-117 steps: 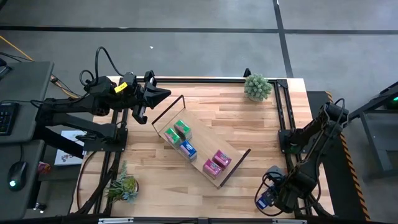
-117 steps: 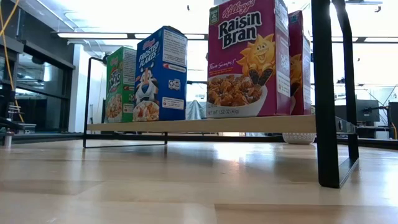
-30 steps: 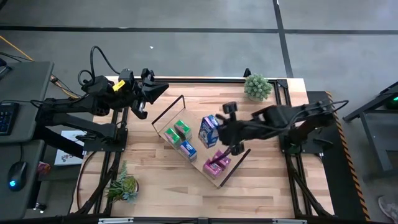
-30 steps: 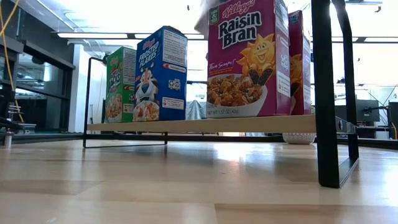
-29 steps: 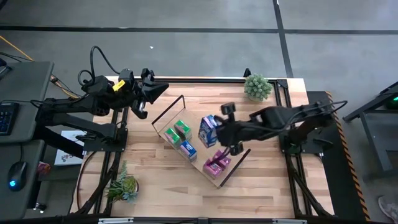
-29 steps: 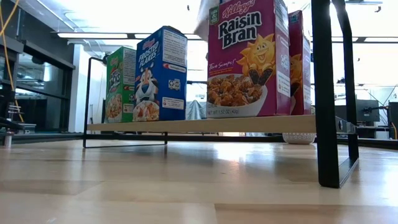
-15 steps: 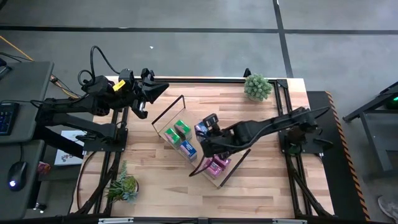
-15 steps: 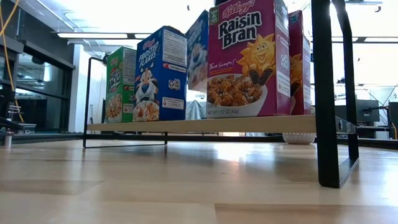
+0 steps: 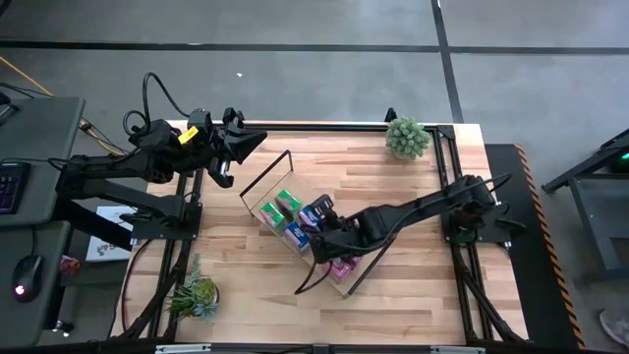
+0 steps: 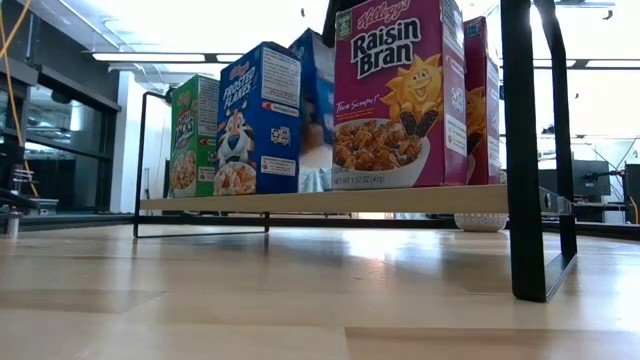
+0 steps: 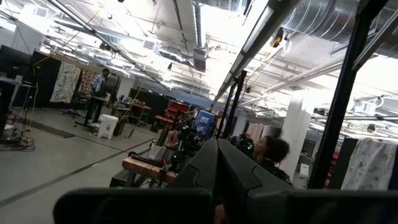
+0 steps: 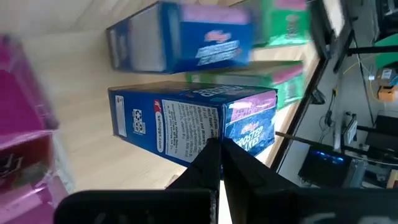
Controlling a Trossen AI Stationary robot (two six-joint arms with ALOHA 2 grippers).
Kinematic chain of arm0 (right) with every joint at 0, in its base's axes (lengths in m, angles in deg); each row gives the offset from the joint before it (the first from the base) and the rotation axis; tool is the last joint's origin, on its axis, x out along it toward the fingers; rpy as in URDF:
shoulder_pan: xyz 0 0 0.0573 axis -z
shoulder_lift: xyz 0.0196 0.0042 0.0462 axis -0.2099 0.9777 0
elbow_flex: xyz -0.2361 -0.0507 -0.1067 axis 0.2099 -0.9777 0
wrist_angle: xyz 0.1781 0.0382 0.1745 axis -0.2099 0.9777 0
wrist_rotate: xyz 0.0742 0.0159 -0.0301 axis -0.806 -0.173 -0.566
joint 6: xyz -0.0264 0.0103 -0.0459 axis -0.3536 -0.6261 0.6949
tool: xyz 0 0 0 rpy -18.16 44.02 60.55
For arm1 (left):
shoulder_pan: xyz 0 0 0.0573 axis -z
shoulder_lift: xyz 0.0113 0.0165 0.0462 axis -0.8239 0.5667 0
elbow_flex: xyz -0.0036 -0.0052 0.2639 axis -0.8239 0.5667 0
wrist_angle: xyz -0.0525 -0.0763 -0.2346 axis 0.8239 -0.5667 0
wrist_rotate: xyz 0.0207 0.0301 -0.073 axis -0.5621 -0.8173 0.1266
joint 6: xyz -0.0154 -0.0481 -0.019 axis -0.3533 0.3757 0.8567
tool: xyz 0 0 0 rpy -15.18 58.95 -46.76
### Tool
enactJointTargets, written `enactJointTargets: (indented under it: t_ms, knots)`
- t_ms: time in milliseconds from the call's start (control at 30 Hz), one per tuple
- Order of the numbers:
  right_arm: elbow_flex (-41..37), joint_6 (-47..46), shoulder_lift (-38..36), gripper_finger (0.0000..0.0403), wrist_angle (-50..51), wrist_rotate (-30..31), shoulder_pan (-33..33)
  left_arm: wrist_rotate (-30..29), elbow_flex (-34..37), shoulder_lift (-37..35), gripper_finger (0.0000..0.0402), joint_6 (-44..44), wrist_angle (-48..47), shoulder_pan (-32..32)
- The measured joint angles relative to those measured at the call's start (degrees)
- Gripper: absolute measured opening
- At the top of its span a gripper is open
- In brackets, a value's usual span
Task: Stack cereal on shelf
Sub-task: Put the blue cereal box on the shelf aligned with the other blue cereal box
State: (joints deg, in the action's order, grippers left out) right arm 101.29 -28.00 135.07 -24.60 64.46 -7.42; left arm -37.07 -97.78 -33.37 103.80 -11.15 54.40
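Now a blue cereal box (image 9: 316, 213) stands on the shelf (image 9: 344, 285) between blue and pink boxes. I see my right pincer (image 9: 329, 229) pressed together against its top; my left pincer (image 9: 257, 141), together, waits at the bench's (image 9: 393, 197) far-left corner.

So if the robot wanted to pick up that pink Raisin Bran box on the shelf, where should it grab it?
Probably by the top, coming straight down. The Raisin Bran box stands upright on the shelf, tall and thin, with a blue box close beside it and another pink one behind. Its top edge is the free part, so fingers could pinch across the thin faces there.
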Motion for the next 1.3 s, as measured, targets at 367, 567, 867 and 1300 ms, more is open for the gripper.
enactJointTargets:
  t_ms: [367,567,867,1300]
  knots:
    - [-8.21,0.36,-0.02,0.0000,-8.09,2.83,-1.18,0.00,0.00,-0.02,0.0000,0.00,-0.16,0.00]
    - [-8.21,0.31,-0.02,0.0000,-8.80,2.16,-1.52,0.00,0.00,-0.02,0.0000,0.02,-0.27,0.00]
    - [-8.23,0.33,-0.02,0.0000,-7.68,2.09,-1.52,0.00,0.00,-0.02,0.0000,0.02,-0.33,0.00]
    - [-8.23,0.31,-0.02,0.0052,-7.58,1.67,-1.53,0.00,0.00,-0.02,0.0000,0.04,-0.36,0.00]
